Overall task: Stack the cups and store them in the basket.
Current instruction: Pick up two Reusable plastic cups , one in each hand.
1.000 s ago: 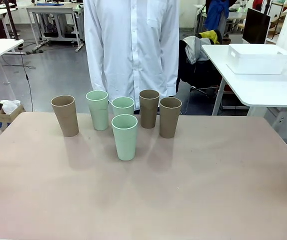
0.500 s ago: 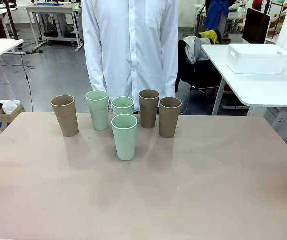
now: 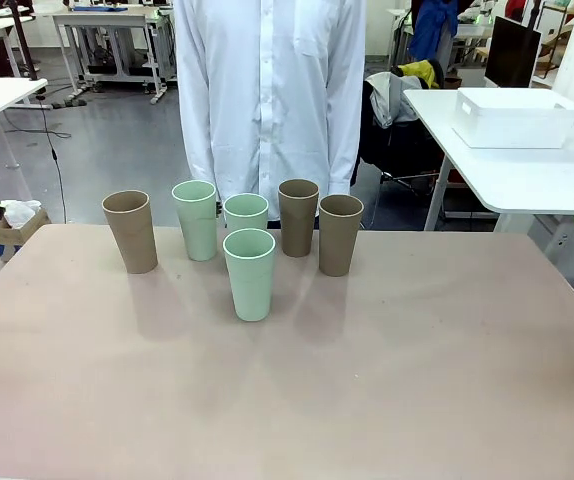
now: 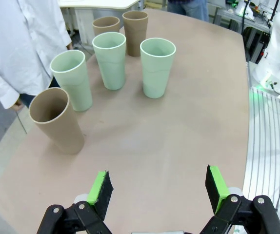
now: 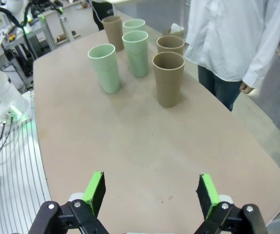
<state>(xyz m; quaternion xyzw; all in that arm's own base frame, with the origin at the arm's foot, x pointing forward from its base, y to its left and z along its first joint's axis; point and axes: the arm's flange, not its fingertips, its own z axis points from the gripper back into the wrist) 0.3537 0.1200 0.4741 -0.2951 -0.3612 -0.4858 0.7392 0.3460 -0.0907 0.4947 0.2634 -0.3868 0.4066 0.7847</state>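
Six cups stand upright near the table's far edge. A mint cup [image 3: 250, 274] is foremost, two mint cups [image 3: 196, 220] [image 3: 246, 212] are behind it, a brown cup [image 3: 130, 232] is at the left and two brown cups [image 3: 298, 217] [image 3: 340, 234] at the right. The white basket [image 3: 516, 118] sits on a separate white table at the far right. My left gripper [image 4: 158, 187] is open over bare table, well short of the nearest brown cup [image 4: 57, 119]. My right gripper [image 5: 150, 192] is open too, far from the closest brown cup [image 5: 168, 79].
A person in a white shirt [image 3: 272, 90] stands right behind the cups, arms hanging. The brown tabletop [image 3: 367, 380] in front of the cups is bare. A gap of floor separates it from the white side table [image 3: 527, 175].
The person has shifted slightly to the right. The cups and both grippers have not moved.
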